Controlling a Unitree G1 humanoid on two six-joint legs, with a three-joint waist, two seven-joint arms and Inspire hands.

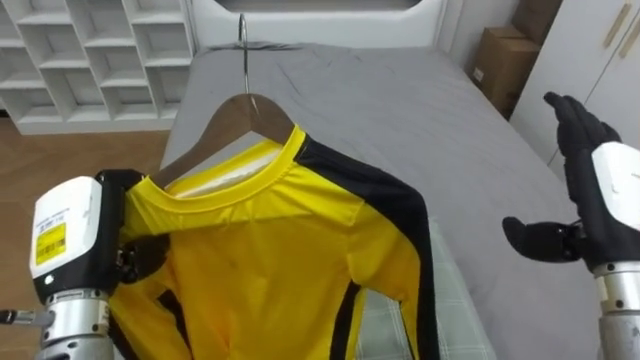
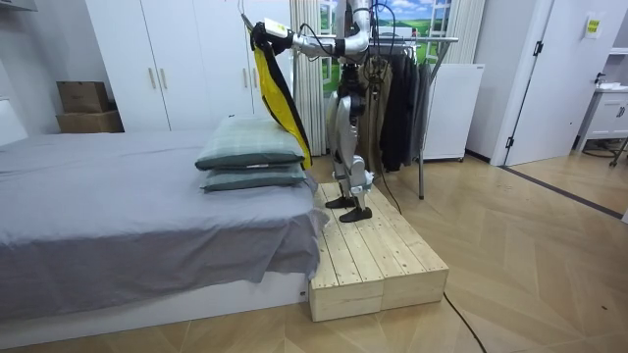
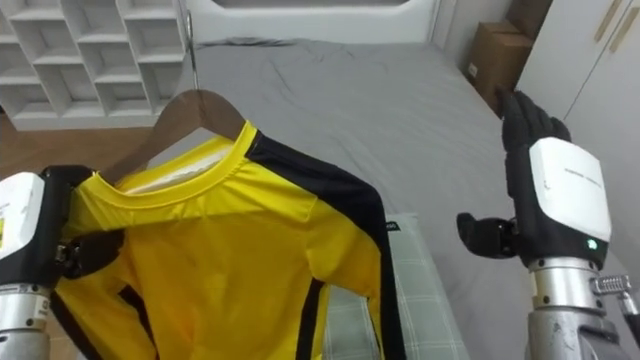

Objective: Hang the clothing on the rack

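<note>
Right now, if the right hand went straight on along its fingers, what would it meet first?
Nothing close, it seems. The open right hand points forward above the bed, beside the yellow shirt. Farther along that line stands a cardboard box past the bed, though depth is unclear.

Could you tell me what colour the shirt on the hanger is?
The shirt is yellow with black stripes; left eye view best.

Yellow long-sleeve shirt w/ black stripes down shoulder and side, on wooden hanger, metal hook pointing up. Collar seated on the hanger; the hanger's left arm is partly bare. Held aloft, tilted, draping over pillows. Left hand clamps the shoulder end.
</note>
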